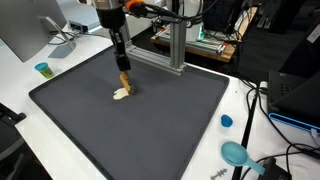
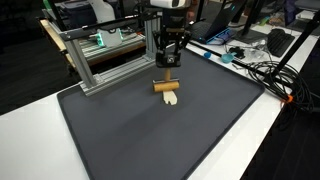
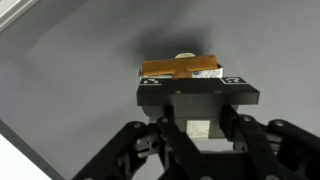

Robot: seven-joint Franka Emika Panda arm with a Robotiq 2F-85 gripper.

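Brown and smooth like wood, the short stick (image 2: 165,86) is pinched in the closed gripper (image 2: 167,75) well above the dark matte mat (image 2: 120,130), its long axis level, crosswise to the jaws, a pale lumpy piece (image 2: 171,98) just beside it.

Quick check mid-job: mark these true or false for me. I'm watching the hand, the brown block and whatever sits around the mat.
1. The hand is shut on the brown block. True.
2. The block lies loose on the white table. False: the hand holds it over the dark mat.
3. A pale piece lies on the mat close to the block. True.
4. The teal cup stands on the mat. False: the teal cup stands off the mat.
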